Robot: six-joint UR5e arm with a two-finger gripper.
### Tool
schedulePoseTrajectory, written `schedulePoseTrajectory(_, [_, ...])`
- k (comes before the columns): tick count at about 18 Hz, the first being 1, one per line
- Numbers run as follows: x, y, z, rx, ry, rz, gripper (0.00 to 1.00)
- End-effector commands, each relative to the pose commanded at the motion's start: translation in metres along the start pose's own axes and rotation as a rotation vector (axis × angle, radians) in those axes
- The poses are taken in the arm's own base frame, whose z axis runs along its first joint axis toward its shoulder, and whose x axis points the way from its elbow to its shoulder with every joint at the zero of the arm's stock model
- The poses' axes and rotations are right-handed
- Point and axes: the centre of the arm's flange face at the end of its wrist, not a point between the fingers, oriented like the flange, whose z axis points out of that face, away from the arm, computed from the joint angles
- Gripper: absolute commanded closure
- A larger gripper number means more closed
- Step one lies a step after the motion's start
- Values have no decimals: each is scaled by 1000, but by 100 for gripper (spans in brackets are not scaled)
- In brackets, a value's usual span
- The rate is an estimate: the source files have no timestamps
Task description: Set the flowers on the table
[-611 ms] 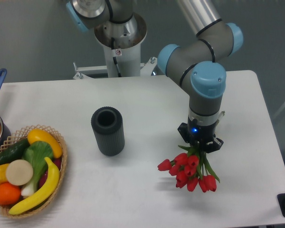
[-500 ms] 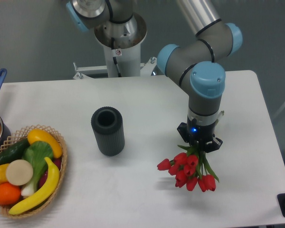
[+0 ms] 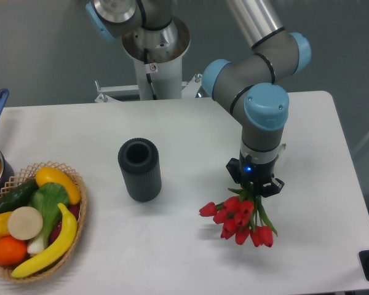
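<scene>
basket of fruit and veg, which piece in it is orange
The round orange fruit at the near-left edge of the basket. Beside it lie a yellow banana and a pale cream disc-shaped piece.

the arm (image 3: 258, 58) is being shown as a chain of smooth grey cylindrical segments, each joint being capped in light blue. a bright, polished silver tube is being seen running up out of the top edge. thin black seams are being seen ringing the grey housings where they meet. the wrist is being finished in a pale grey collar above a black gripper (image 3: 253, 187), where a small blue light is being displayed. the base column (image 3: 155, 58) is being seen as white, with a silver-grey flange, a small red and white sticker and a thin black cable running down it.
</scene>
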Motion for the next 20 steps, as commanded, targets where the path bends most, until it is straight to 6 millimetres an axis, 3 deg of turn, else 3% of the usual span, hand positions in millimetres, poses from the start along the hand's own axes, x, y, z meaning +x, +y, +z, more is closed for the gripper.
schedulePoseTrajectory(3, [-1,1,9,-8,8,-2,69])
schedulePoseTrajectory(9, [0,1,12,-6,16,-3,40])
schedulePoseTrajectory(10, [0,0,11,-4,13,-1,15])
schedulePoseTrajectory(11, [0,0,11,-2,13,-1,0])
schedulePoseTrajectory(20, [-15,9,-11,23,-47,-15,0])
